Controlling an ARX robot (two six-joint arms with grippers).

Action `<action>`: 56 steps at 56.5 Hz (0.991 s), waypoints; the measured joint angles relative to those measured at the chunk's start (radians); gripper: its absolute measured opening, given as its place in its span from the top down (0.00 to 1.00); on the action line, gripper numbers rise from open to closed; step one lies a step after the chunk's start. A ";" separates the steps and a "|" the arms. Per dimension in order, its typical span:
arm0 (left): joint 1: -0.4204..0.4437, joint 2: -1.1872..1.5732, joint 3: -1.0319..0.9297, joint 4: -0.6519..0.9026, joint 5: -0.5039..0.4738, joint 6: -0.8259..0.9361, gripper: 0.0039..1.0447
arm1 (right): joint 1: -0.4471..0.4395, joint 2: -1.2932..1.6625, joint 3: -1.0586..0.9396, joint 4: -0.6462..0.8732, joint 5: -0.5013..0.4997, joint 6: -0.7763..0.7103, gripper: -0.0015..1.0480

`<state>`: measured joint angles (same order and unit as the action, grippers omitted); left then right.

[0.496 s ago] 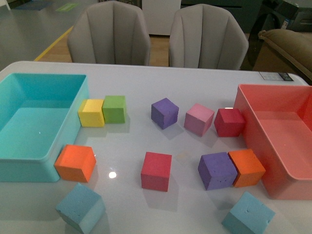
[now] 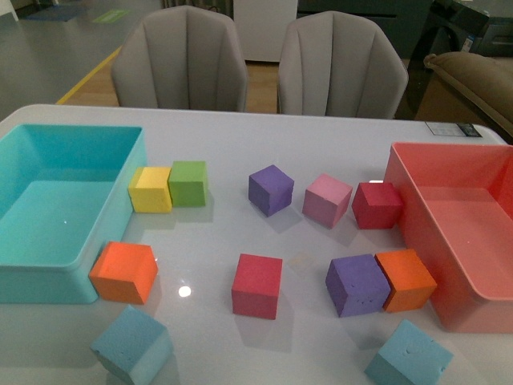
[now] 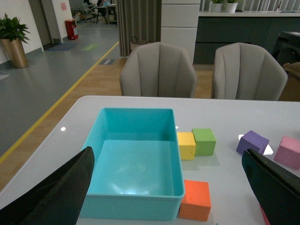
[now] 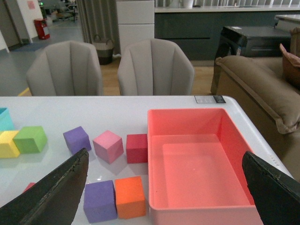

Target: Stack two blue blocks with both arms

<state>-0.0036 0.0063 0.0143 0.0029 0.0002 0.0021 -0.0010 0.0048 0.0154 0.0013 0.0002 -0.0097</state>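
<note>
Two light blue blocks lie apart near the table's front edge in the front view, one at the left (image 2: 132, 343) and one at the right (image 2: 409, 354). Neither shows in the wrist views. My left gripper (image 3: 167, 152) is open above the table, with the turquoise bin (image 3: 133, 206) between its dark fingers (image 3: 56, 192). Open too, my right gripper (image 4: 165, 153) points toward the coral bin (image 4: 201, 208). Both hold nothing. Neither arm appears in the front view.
The turquoise bin (image 2: 48, 281) stands at the left and the coral bin (image 2: 417, 233) at the right. Between them lie orange (image 2: 123, 271), yellow (image 2: 150, 189), green (image 2: 187, 183), purple (image 2: 270, 189), pink (image 2: 326, 200) and red (image 2: 257, 285) cubes. Two chairs stand behind the table.
The front view has shifted very slightly. No block or bin has moved on the table.
</note>
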 joint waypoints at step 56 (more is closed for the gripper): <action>0.000 0.000 0.000 -0.001 0.000 0.000 0.08 | 0.171 1.363 0.317 0.187 -0.093 -0.593 0.09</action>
<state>-0.0036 0.0059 0.0143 0.0017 0.0002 0.0021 0.1696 1.3678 0.3321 0.1886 -0.0933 -0.6029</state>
